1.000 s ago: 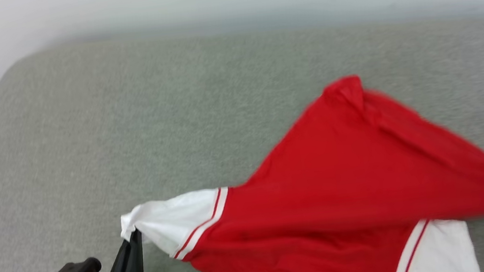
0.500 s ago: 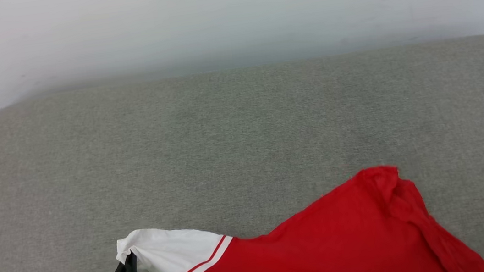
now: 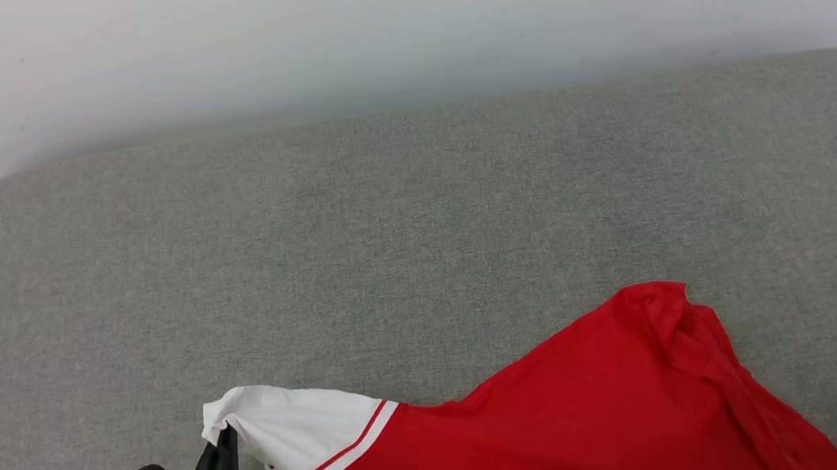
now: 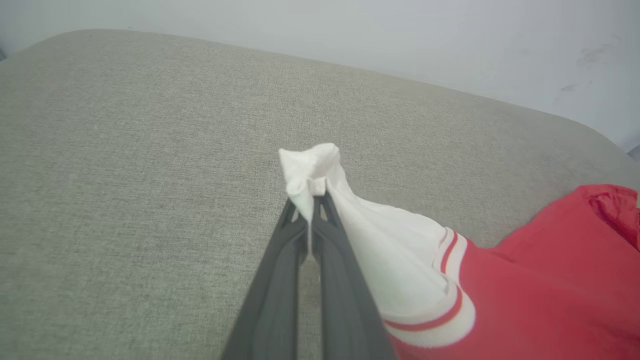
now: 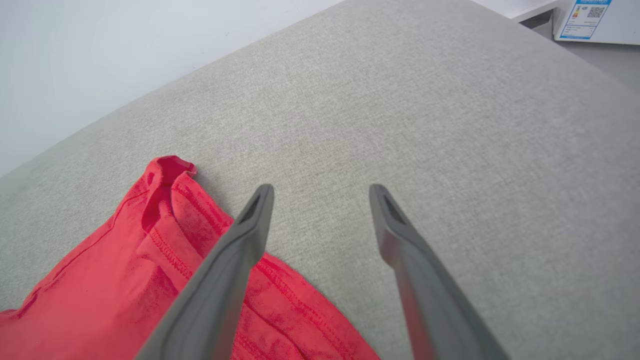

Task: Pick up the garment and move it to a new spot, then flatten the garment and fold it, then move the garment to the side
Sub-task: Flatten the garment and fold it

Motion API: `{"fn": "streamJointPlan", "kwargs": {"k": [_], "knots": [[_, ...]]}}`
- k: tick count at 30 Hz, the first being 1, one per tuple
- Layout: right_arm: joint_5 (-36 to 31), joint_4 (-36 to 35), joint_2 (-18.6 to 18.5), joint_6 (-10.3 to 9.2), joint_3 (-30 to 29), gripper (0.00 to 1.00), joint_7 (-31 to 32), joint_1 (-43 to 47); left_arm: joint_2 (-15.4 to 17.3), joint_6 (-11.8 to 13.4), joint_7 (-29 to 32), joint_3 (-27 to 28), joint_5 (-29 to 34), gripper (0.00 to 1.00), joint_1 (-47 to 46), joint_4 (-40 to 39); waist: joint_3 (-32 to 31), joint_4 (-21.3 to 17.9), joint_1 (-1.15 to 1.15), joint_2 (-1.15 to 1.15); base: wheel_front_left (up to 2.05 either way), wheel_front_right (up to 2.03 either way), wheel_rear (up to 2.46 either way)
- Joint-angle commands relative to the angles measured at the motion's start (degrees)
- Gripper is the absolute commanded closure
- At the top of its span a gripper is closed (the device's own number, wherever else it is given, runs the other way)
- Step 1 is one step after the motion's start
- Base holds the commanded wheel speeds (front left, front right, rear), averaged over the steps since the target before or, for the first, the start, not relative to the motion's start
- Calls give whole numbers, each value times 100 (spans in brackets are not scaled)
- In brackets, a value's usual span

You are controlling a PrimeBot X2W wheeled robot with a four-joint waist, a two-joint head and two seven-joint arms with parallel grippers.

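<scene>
Left gripper (image 4: 314,202) has its two long dark fingers pressed together and clamped on the bunched cuff of a white short sleeve (image 4: 385,240). The cloth pokes out past the fingertips in a small crumpled knot above the grey woven-fabric cushion (image 3: 386,231). That sleeve belongs to the red jersey-style T-shirt (image 3: 567,408), which lies on the near part of the cushion, toward its right-hand half. The sleeve's white band with a thin red stripe sits where it joins the red body. The red cloth spreads in a rough wedge, with one rumpled, folded-over corner (image 5: 167,172) pointing toward the cushion's far edge. The stitched hem runs back from that corner toward the cushion's near edge. Over the cushion's near right corner the right gripper (image 5: 320,192) has its fingers spread wide apart, with bare grey fabric between them. In the right wrist view one finger crosses in front of the red hem; whether it touches cannot be told. Beyond the cushion's far edge stands a plain pale wall (image 3: 360,18).
</scene>
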Motion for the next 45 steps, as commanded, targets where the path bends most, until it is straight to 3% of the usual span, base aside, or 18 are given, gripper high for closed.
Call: {"fn": "streamJointPlan", "kwargs": {"k": [1,4,7,18,23,30,31,33,37,45], "knots": [[-111,67,4,-4,81,0,-175,-186,-6,19,-54,15,4,100,-80,-23,35,14,0,0,0,0,0],[-303,202,-33,-4,294,0,-416,-644,-43,-1,-115,-23,22,100,-175,-59,158,59,0,0,0,0,0],[-416,394,-284,-4,721,0,-202,-1095,-75,-30,-152,-87,63,100,-285,-123,310,126,0,0,0,0,0],[-193,312,-1694,-3,2588,0,2875,-2589,-185,-146,-344,-302,149,100,-797,-299,958,497,0,0,0,0,0],[-167,388,-2049,-4,3135,0,3657,-3152,-251,-214,-434,-370,172,100,-1046,-299,1286,640,0,0,0,0,0],[70,1142,-2379,-6,3692,0,4487,-3374,-318,-287,-548,-450,131,100,-1252,-149,1583,754,0,0,0,0,0],[91,1255,-2395,-5,3724,50,4606,-3350,-322,-294,-559,-454,125,100,-1267,-120,1600,764,0,0,0,0,0],[193,1362,-2370,-5,3786,100,4694,-3324,-331,-308,-589,-463,115,100,-1289,-67,1608,778,0,0,0,0,0],[288,1451,-2354,-4,3826,100,4642,-3399,-315,-302,-626,-439,89,100,-1297,50,1501,780,0,0,0,0,0],[139,1333,-2216,-5,3431,100,3724,-3869,-139,-246,-595,-219,10,100,-1513,125,1001,699,0,0,0,0,0]]}}
